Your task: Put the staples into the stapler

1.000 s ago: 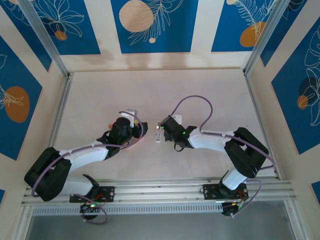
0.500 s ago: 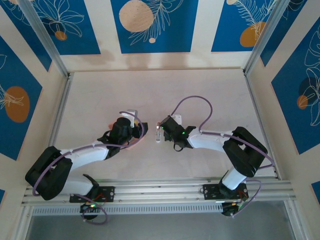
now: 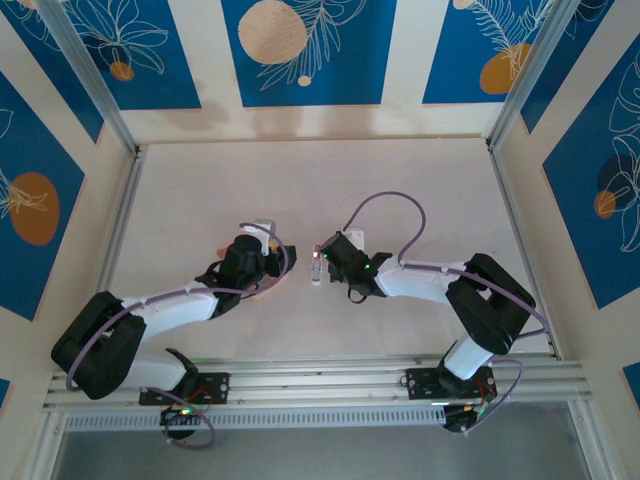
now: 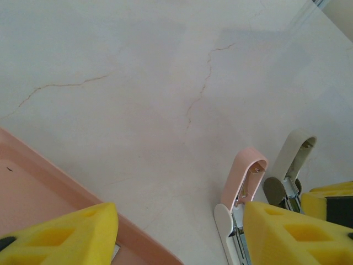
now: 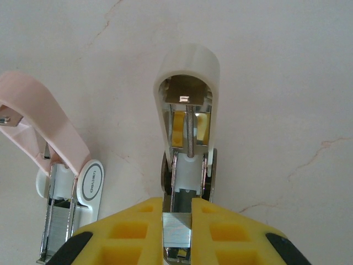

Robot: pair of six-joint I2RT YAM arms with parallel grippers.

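Table (image 5: 276,66), pink stapler (image 5: 33,118) w/ oval logo (image 5: 92,182); white stapler (image 5: 187,72) gripped

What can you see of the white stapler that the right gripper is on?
The white stapler looks like glossy cream plastic over bare metal. Its round-nosed cover is swung open, showing a thin spring running down the inside to the metal staple channel. The right gripper is shut on that channel's near end. It sits over the pale table, beside the open pink stapler and apart from it.
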